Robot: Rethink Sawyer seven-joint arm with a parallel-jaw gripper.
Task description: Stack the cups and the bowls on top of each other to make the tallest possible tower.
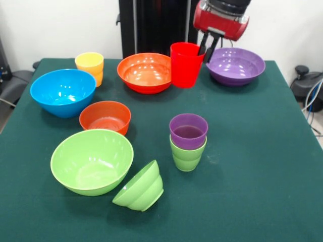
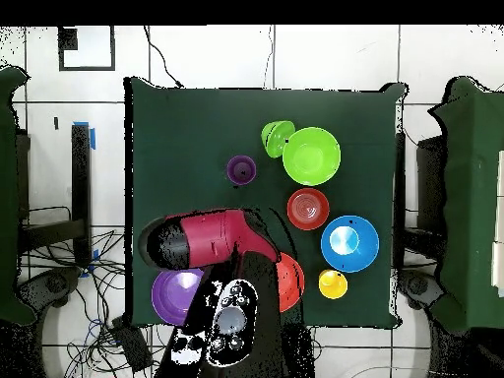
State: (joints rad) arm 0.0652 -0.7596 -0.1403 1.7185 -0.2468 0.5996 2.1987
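Arm (image 2: 212, 241) lay over table (image 2: 177, 128), btwn lg purple bowl (image 2: 175, 293) & orange bowl (image 2: 289, 283); blue bowl (image 2: 350, 244) beside yellow cup (image 2: 333, 284).

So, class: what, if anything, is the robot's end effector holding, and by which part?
The end effector appears to grip the red cup at its rim, one finger inside, one outside; whether it is fully clamped cannot be told.

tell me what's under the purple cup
The purple cup sits nested in a light green cup, whose lower body shows below it. The green cup's inside is covered, so anything else in there cannot be seen.
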